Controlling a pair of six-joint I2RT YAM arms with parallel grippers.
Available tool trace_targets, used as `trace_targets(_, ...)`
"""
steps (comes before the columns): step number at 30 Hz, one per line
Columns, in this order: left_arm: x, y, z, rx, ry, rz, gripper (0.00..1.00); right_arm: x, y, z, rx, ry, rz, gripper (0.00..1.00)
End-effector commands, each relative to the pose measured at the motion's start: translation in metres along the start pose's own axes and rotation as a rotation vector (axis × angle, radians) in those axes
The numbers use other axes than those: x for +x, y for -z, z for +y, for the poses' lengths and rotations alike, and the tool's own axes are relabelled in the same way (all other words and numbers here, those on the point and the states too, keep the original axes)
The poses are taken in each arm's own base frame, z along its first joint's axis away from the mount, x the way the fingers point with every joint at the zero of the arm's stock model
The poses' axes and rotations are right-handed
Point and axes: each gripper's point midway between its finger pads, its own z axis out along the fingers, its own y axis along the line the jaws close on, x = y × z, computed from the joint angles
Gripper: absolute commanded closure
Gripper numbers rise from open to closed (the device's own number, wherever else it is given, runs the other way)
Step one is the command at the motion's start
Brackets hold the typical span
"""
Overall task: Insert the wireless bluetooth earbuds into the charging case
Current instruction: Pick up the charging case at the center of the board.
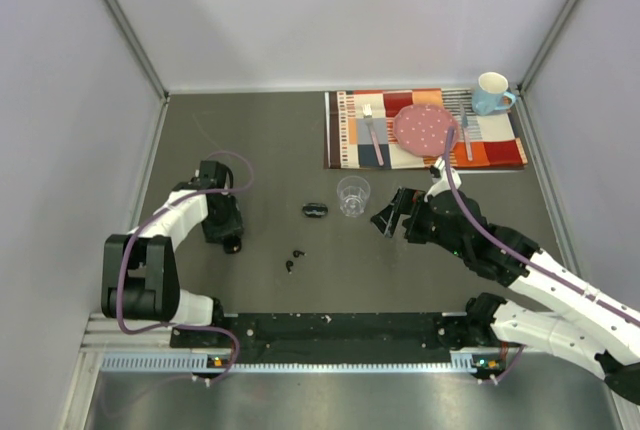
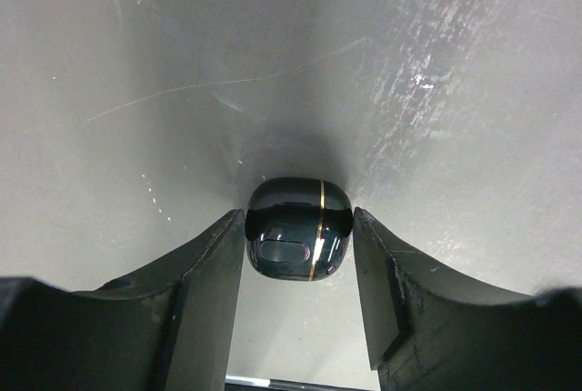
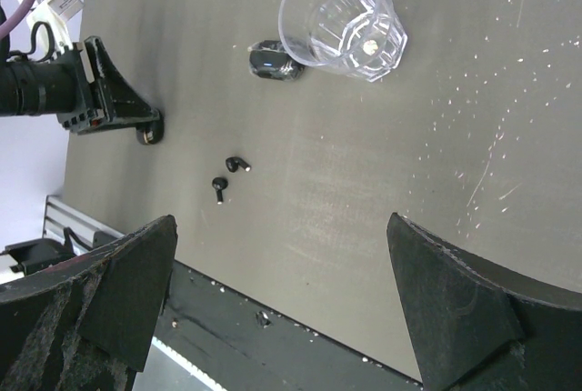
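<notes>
Top external view places the left claw at the left of the dark grey counter, pointing down close to the surface. In the left wrist view its two black fingers press against both sides of a small glossy black charging case with a thin gold line around it. The claw is therefore clamped on that case, which sits low against the counter. To the right, and a little nearer the arm bases, two tiny glossy black earbuds with short stems lie loose on the counter. They are close together but apart from each other and outside any case; the right wrist view shows the same pair. Farther right and farther from the bases lies a second black oval case. Just beside it stands an upright clear plastic cup, and from the right wrist view the two look touching or nearly so. Right of the cup the right claw hangs above the counter with its jaws spread wide and nothing between them. Its wrist camera looks past both fingertips at the counter with the cup, the second case and the earbuds. At the far right rests a patchwork placemat in orange, red and white, carrying a pink dotted plate and a fork and a knife. A light blue mug stands at its far corner.
</notes>
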Motion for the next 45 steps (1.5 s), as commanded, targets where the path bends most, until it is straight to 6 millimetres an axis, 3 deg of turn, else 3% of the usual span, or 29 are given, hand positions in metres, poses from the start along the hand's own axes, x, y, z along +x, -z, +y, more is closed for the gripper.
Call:
trace_targets(1, -0.009, 0.005, -0.006, 0.026, -0.005, -0.013, 0.45, -0.007, 0.000, 0.004, -0.018, -0.003, -0.022, 0.01)
trace_targets(7, -0.007, 0.007, -0.019, 0.108, -0.036, -0.001, 0.36, -0.006, -0.001, 0.005, -0.018, -0.001, -0.016, 0.01)
trace_targets(10, -0.008, 0.006, -0.016, 0.088, -0.031, -0.007, 0.34, -0.007, -0.001, 0.005, -0.019, -0.003, -0.017, 0.01)
trace_targets(23, -0.011, 0.006, -0.011, -0.014, -0.044, -0.021, 0.36, -0.007, -0.005, 0.007, -0.014, 0.003, -0.005, 0.01)
trace_targets(35, 0.000, -0.006, -0.011, -0.026, -0.046, 0.043, 0.38, -0.006, -0.007, 0.006, -0.004, 0.006, 0.000, 0.01)
trace_targets(39, -0.001, -0.006, -0.012, -0.022, -0.045, 0.037, 0.47, -0.006, -0.007, 0.006, -0.003, 0.006, -0.001, 0.01)
trace_targets(43, -0.004, -0.004, -0.014, -0.013, -0.044, 0.016, 0.73, -0.006, -0.008, 0.006, -0.002, 0.006, 0.000, 0.01)
trace_targets(45, -0.005, -0.002, -0.018, 0.009, -0.049, 0.018, 0.97, -0.005, -0.008, 0.006, -0.001, 0.006, 0.003, 0.01)
